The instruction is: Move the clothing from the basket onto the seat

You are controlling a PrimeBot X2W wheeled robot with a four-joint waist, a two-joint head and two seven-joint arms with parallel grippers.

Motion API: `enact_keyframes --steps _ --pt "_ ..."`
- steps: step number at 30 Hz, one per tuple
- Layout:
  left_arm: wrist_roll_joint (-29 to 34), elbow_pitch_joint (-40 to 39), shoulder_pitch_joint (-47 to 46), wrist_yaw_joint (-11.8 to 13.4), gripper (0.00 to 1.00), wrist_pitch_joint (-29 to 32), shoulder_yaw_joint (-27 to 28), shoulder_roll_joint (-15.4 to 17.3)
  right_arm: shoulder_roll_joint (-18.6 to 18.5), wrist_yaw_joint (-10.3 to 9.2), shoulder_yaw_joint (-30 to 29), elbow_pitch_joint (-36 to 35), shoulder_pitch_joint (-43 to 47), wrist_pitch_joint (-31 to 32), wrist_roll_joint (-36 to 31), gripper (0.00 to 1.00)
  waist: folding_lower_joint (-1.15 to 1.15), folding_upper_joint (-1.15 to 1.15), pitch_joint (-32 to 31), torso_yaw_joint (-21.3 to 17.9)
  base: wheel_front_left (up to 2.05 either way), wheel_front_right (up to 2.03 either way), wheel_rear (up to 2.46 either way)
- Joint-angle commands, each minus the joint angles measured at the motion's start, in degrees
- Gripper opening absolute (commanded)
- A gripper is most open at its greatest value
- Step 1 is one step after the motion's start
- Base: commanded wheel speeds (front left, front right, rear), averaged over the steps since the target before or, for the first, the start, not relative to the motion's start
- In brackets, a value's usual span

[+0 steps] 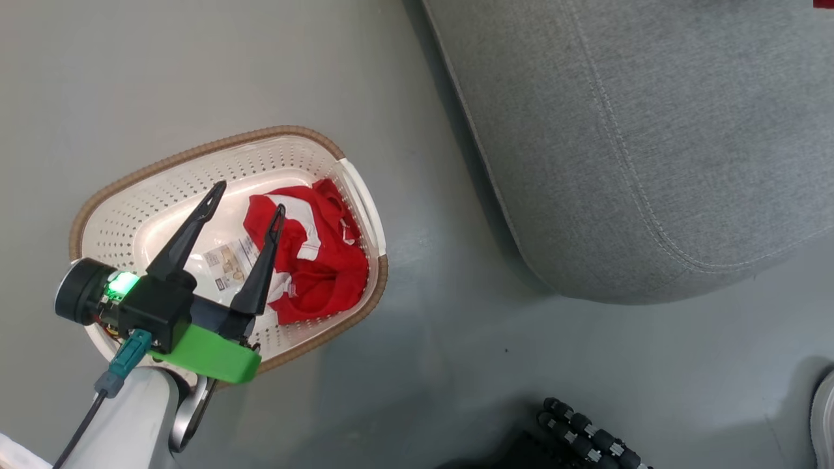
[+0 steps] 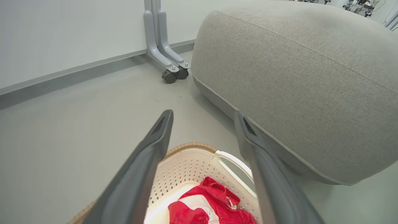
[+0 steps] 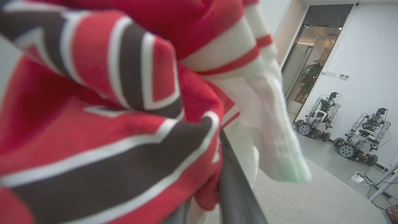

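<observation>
Roughly halfway, I judge. The right gripper (image 3: 205, 214) is pinched narrow on the lettered garment (image 3: 108, 124), which drapes over its fingers and is not yet laid on the seat (image 1: 651, 130) at 2 o'clock in the head view. The other garment (image 1: 319, 260) lies in the basket (image 1: 195, 153), on its 3 o'clock side. The left gripper (image 1: 249, 197) hangs above it, spread wide, holding nothing.

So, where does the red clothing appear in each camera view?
Head view: red garment in the basket, left of centre.
Left wrist view: that red garment, bottom centre.
Right wrist view: another, lettered garment, across the left and top.
Shared landmark: grey seat, head and left wrist views.
</observation>
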Motion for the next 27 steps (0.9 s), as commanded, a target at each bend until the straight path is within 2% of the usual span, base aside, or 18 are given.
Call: enact_keyframes --steps 1,9,14,16,19,20,21,22,27 --pt "0.4 -0.2 -0.9 0.0 1.0 0.0 0.2 0.2 -0.5 -0.1 -0.1 2.0 -1.3 -0.2 -0.9 0.0 -0.01 0.0 2.5 1.8 0.0 0.0 0.0" --pt "0.7 -0.2 -0.9 0.0 1.0 0.0 0.0 0.1 0.4 -0.1 0.1 14.4 -3.0 -0.2 -2.6 0.0 -0.01 0.0 4.1 2.9 0.0 0.0 0.0" --pt "1.0 0.0 0.9 0.0 1.0 0.0 1.1 -0.4 -0.4 -0.1 3.1 21.4 -4.4 -0.2 -4.2 0.0 -0.01 0.0 4.3 3.4 0.0 0.0 0.0" --pt "1.1 0.1 1.6 0.0 1.0 0.0 1.1 -0.5 0.3 -0.1 5.0 24.7 -4.5 -0.2 -2.9 0.0 -0.01 0.0 4.1 3.6 0.0 0.0 0.0" --pt "1.4 0.5 1.9 0.0 1.0 0.0 1.0 -0.5 -0.7 -0.1 6.6 28.4 -5.3 -0.2 -1.6 0.0 -0.01 0.0 3.7 3.7 0.0 0.0 0.0" --pt "1.5 0.7 2.0 0.0 1.0 0.0 0.9 -0.7 -1.1 -0.1 6.6 29.3 -5.6 -0.2 -1.1 0.13 -0.01 0.0 3.4 3.8 0.0 0.0 0.0" --pt "1.5 0.9 2.0 0.0 1.0 0.0 0.8 -0.8 -1.1 -0.1 6.7 29.5 -5.7 -0.2 -1.0 0.62 -0.01 0.0 3.2 3.9 0.0 0.0 0.0" --pt "1.5 1.0 2.0 0.0 1.0 0.0 0.7 -0.8 -0.9 -0.1 6.9 29.6 -5.6 -0.2 -0.8 1.0 -0.01 0.0 2.9 3.9 0.0 0.0 0.0" --pt "0.9 1.7 2.5 0.0 1.0 0.0 0.9 -1.4 -0.7 -0.1 8.6 29.1 -4.2 -0.2 1.6 1.0 -0.01 0.0 1.1 3.4 0.0 0.0 0.0"
